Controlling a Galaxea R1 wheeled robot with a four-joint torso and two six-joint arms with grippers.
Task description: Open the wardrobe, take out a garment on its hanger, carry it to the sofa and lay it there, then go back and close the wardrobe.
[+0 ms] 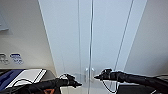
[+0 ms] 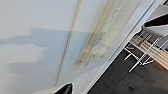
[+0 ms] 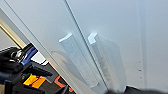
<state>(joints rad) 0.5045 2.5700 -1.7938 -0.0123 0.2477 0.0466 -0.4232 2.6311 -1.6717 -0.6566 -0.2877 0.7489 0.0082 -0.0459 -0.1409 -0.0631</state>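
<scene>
The wardrobe [image 1: 100, 37] stands straight ahead, tall and white, with both doors closed. Its two small white handles [image 1: 89, 73] sit side by side at the middle seam. My left gripper [image 1: 78, 84] hovers just left of and below the handles, close to the left door. My right gripper [image 1: 97, 77] points at the right handle from the right, almost touching it. In the right wrist view the two handles [image 3: 85, 65] show large and near. The left wrist view looks along the door at the handles [image 2: 98, 47]. Nothing is held.
A white and blue piece of furniture [image 1: 25, 75] stands low at the left, against a pale wall with small labels [image 1: 15, 58]. Thin metal chair legs [image 2: 142, 58] stand on dark floor beside the wardrobe. A dark object [image 1: 130, 88] lies low at the right.
</scene>
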